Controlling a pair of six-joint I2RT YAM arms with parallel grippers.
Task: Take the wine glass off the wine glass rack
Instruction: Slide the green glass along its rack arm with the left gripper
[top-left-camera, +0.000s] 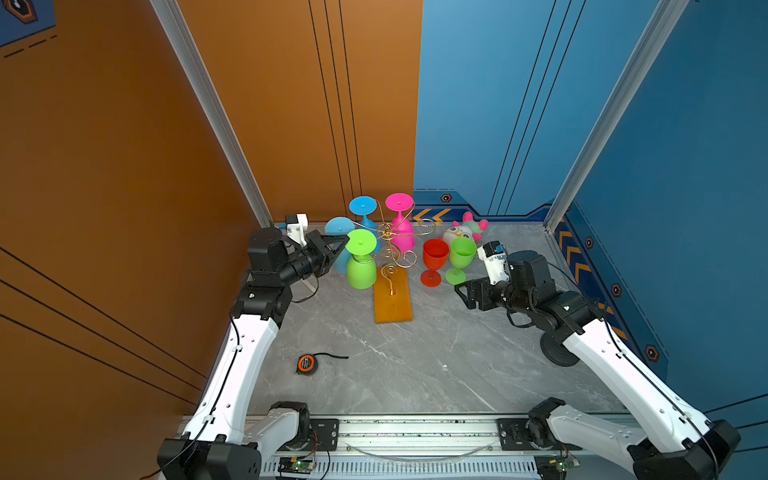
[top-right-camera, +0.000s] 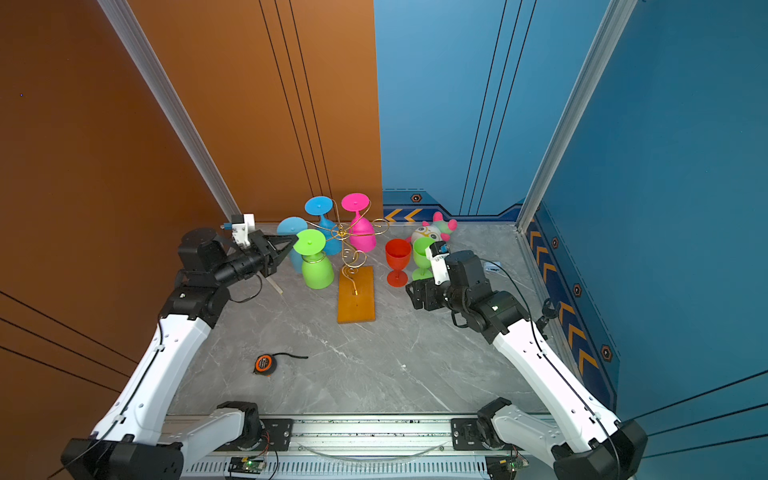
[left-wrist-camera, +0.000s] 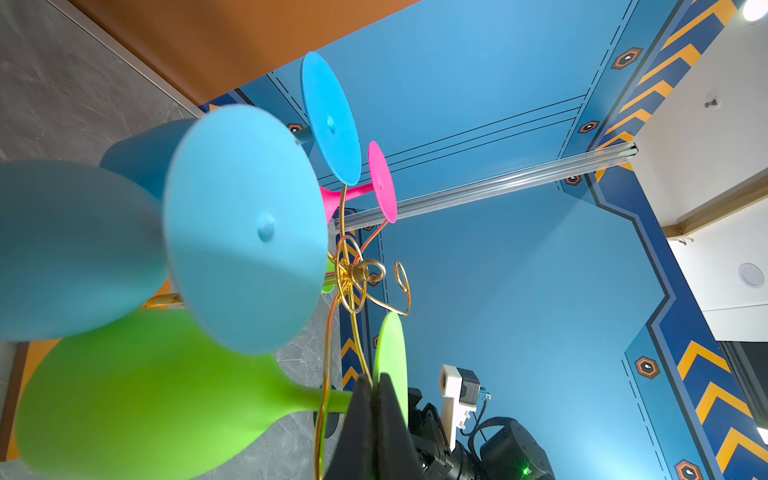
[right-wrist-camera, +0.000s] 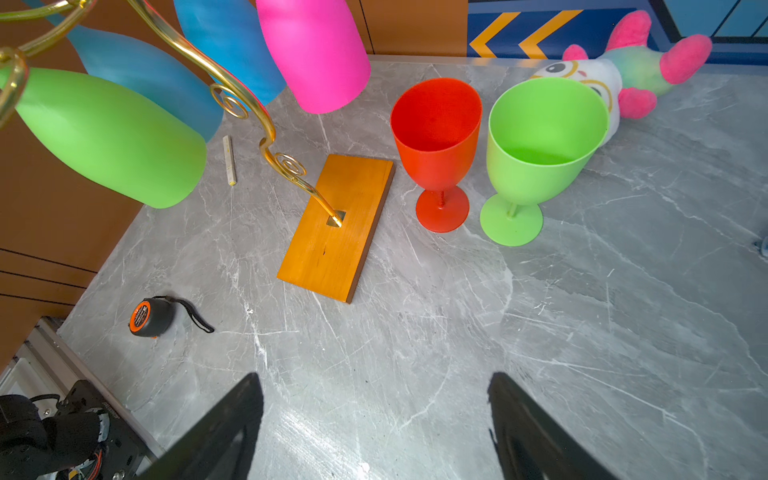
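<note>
Your left pincer (top-left-camera: 347, 238) gripped the foot rim of the green wine glass (top-left-camera: 360, 270), hung at its tips on the wine glass rack (top-left-camera: 392, 303); grasp made, you likely next had to slide it outward.

Brightly, evenly lit from overhead; glare across the tabletop (right-wrist-camera: 299, 432); nearest blue glass (left-wrist-camera: 245, 228) blurred; edges bent.
</note>
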